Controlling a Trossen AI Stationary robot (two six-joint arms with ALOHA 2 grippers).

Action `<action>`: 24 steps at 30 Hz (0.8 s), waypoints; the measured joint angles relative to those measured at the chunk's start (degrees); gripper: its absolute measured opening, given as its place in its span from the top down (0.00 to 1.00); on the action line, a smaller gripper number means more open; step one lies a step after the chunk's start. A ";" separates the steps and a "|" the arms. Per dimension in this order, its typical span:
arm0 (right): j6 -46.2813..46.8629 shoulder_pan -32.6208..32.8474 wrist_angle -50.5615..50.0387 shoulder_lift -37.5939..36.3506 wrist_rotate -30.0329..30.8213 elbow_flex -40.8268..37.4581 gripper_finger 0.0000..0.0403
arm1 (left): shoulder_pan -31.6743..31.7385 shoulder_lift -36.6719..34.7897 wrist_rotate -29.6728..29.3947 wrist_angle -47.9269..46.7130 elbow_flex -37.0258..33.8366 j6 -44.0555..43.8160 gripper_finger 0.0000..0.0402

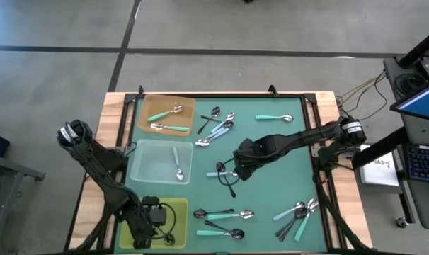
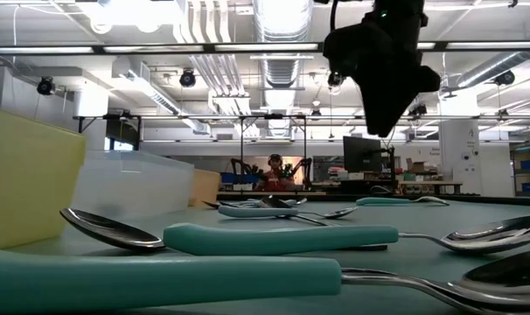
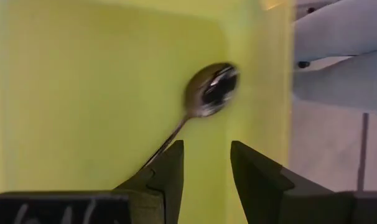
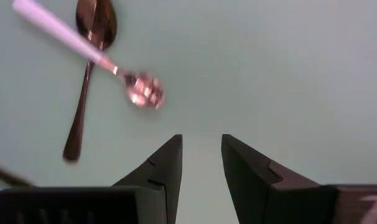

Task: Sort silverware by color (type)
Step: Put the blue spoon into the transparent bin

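At the bottom of the high view, the left pincer [image 1: 158, 221] hangs over the yellow tray [image 1: 178, 205] at lower left, fingers spread and holding nothing. Its wrist view shows a dark-handled spoon [image 3: 204, 96] lying on the yellow floor, its handle running in beside one finger [image 3: 170, 171]. The danger here is small but real: if the pincer lifts off at a slant, that finger could catch the thin handle and drag or flip the spoon back out.

Just right of that tray lie two teal spoons [image 1: 225, 214], and at lower right a mixed fan of spoons [image 1: 297, 216], handles overlapping. A grab into that fan may well pinch two colours at once.

Mid-frame, the right pincer [image 1: 237, 170] hovers above the green tabletop [image 1: 271, 191], also parted and carrying nothing. In its wrist view a pale-handled spoon [image 4: 92, 53] lies crossed over a dark spoon [image 4: 92, 59]. Because they touch, closing on one would probably disturb or lift the other, and a slim handle flat on the mat could slip from the fingertips.

Left of it the clear tray [image 1: 161, 161] holds one spoon. Further up, the tan tray [image 1: 165, 113] holds two teal ones, beside another tangled cluster [image 1: 216, 126] and a lone teal spoon [image 1: 275, 117] at upper right. The cluster carries the same double-pick risk.
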 joint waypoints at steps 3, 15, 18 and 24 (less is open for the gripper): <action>2.98 2.01 -1.99 0.00 -1.59 0.00 0.76 | 0.00 -0.98 0.07 -4.72 -0.04 -0.03 0.72; 20.88 15.01 -13.34 0.05 -11.59 -0.36 0.75 | 4.12 -14.21 -13.12 -17.78 0.02 7.73 0.72; 28.08 18.55 -12.44 0.13 -11.57 -0.68 0.76 | 6.52 -17.25 -22.74 -17.76 -0.02 7.82 0.72; 48.90 25.67 -11.95 0.17 -8.78 -1.44 0.76 | 10.35 -21.72 -38.46 -17.71 -0.02 0.73 0.72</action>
